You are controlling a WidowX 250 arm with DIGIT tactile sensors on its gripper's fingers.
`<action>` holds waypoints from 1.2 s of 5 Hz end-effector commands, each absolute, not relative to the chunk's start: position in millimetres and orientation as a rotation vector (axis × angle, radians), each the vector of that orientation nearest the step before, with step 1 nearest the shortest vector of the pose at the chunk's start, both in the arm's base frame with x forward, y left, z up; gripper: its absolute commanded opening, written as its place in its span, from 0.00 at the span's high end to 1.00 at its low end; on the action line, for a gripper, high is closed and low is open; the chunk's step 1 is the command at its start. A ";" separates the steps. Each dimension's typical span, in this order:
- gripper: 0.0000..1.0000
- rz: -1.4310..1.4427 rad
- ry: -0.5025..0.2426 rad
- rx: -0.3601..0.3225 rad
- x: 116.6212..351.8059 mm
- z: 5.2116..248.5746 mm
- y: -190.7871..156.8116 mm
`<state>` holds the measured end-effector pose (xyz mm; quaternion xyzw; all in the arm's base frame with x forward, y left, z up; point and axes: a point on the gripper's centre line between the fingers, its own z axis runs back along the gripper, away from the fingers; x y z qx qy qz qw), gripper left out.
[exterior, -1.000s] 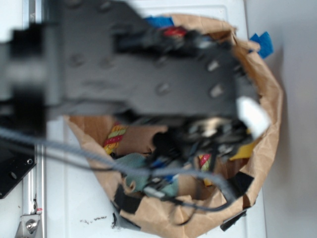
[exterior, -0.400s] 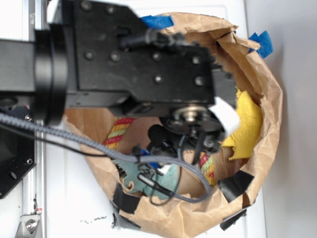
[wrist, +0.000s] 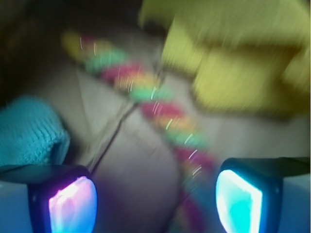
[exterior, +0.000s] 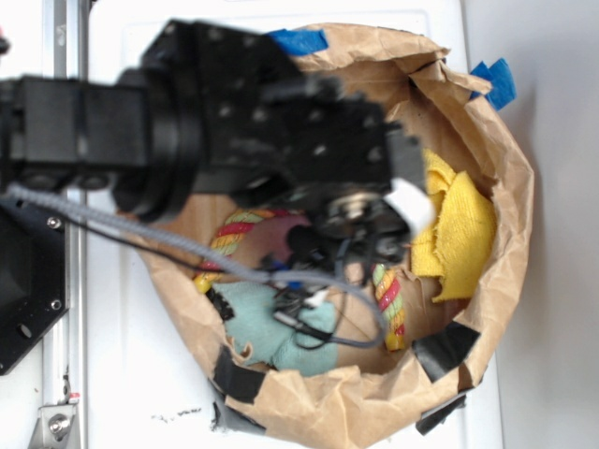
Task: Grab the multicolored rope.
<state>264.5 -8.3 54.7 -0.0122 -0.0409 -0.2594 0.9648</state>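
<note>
Two views: exterior hides gripper behind arm; wrist shows pads spread apart, empty. Twisted multicolored rope inside crumpled paper bag, between fuzzy teal cloth and yellow cloth.

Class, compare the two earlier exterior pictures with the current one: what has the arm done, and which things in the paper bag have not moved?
The arm has lowered into the bag in the exterior view, uncovering more of the yellow cloth and the multicolored rope. The gripper is open above the rope, holding nothing. The rope, teal cloth, yellow cloth and paper bag stayed put.
</note>
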 end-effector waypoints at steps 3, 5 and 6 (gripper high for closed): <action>0.00 -0.538 -0.125 -0.009 267.7 36.3 -31.2; 0.00 -0.504 -0.124 -0.079 282.6 76.6 -17.1; 0.00 -0.503 -0.142 -0.087 288.5 89.6 -20.0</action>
